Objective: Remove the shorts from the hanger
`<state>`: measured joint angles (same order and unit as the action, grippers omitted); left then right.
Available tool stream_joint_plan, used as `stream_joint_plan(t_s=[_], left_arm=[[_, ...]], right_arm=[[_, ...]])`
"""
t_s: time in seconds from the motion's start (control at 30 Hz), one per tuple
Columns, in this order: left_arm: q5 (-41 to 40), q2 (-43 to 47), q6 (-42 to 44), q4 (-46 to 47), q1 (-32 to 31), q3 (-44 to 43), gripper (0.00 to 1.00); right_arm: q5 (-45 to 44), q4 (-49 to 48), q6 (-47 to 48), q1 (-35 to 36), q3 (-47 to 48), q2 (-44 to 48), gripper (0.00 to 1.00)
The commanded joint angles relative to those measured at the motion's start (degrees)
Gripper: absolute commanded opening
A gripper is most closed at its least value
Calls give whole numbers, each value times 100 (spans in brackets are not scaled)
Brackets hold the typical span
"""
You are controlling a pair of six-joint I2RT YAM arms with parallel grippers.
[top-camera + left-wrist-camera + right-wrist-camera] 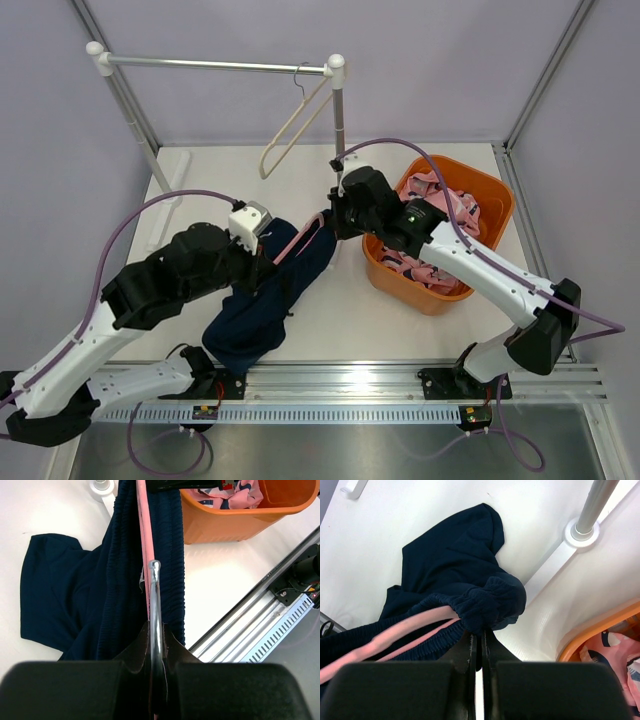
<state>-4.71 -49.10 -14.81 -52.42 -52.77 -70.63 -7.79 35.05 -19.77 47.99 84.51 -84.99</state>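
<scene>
My left tool point(156, 640) clamps the pink hanger point(144, 540) by its hook. My right tool point(476, 637) pinches the navy shorts point(455, 565) waistband at mid-frame. Next, I judge, let go of the waistband, leaving it on the hanger's end.

Both white-and-black arms lean in toward the middle. Left arm point(150, 285) sweeps up from the near-left corner, elbow bent, and its black two-finger left gripper point(156, 630) is clamped tight on the thin silver metal hook point(155, 590). Right arm point(490, 275) reaches across leftward, its right gripper point(477, 640) pinched closed on the dark navy cloth shorts point(455, 565), jaws pressed together.
</scene>
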Motion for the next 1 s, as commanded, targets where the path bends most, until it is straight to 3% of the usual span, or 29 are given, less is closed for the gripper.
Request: stream_joint_plan(t_s=[0.0,0.3,0.53,0.7,0.97], left_arm=[[190,383,39,-31,-84,-258,0],[84,516,39,452,-84,-188,0],[-476,489,-39,1338,-84,-21,0],[-1040,560,-303,2016,-84,321,0],[-1884,533,-365,2824,-84,278,0]], right_arm=[[-741,-121,122,-465,-171,176,0],[181,-314,140,-396,-409,395,0],[129,-419,88,702,-391,562,0],[-63,-552,140,2011,-181,572,0],[50,-552,465,2908,74,387,0]])
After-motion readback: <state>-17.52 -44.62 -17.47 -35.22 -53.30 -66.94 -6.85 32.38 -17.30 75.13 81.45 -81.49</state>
